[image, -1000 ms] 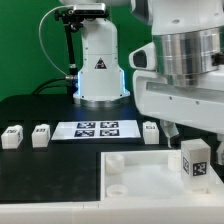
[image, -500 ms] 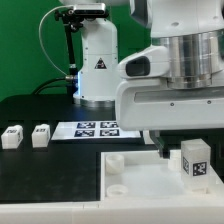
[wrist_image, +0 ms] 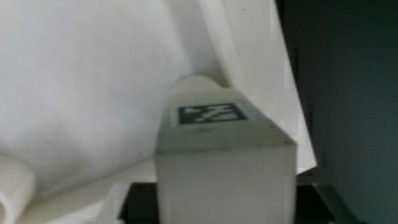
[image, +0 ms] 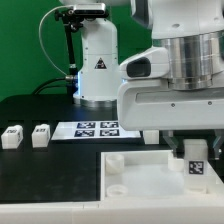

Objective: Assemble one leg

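The gripper's fingers are around the top of the leg standing on the white panel.

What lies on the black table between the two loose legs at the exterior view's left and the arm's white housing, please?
The marker board lies flat there; only the exterior view shows it.
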Tool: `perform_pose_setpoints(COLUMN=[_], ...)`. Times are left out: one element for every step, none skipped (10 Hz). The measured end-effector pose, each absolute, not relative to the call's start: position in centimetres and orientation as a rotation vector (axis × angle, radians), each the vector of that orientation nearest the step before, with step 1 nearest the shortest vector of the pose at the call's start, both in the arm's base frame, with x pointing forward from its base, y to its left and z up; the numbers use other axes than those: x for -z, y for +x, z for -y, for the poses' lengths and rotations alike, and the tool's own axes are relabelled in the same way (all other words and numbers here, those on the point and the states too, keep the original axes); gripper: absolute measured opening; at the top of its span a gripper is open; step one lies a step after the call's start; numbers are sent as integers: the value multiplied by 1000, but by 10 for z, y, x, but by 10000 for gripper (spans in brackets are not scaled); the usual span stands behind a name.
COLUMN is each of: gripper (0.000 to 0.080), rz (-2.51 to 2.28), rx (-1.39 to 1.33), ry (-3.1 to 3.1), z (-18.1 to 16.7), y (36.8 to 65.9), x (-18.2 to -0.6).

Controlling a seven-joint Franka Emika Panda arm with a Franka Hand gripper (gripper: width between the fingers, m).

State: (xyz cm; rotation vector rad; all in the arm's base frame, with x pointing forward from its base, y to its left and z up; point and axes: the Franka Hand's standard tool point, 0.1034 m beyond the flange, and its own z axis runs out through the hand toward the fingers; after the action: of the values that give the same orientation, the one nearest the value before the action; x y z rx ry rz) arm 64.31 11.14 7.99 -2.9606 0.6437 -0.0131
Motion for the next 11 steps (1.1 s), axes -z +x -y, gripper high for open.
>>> perform_pose_setpoints(gripper=[292, 292, 292, 292, 292, 294, 294, 294, 374, 521, 521], rz=[-813, -1033, -1388, -1650, -1952, -2178, -2271, -2271, -2257, -2179, -2086], rx=[2, -11, -25, -31, -31, -14, 2, 4, 5, 12, 12], ry=[-2918, -2849, -2713, -2571, -2345, -2106, -1984, -1989, -2005, -2095, -2196], z=[-111, -111, -113, -115, -115, -113, -113, -113, -113, -115, -119], y=[643, 642, 641, 640, 640, 637, 636, 636, 636, 635, 632], x=[-80, -79, -80, -80, -80, -79, -78, -79, -78, -76, -72])
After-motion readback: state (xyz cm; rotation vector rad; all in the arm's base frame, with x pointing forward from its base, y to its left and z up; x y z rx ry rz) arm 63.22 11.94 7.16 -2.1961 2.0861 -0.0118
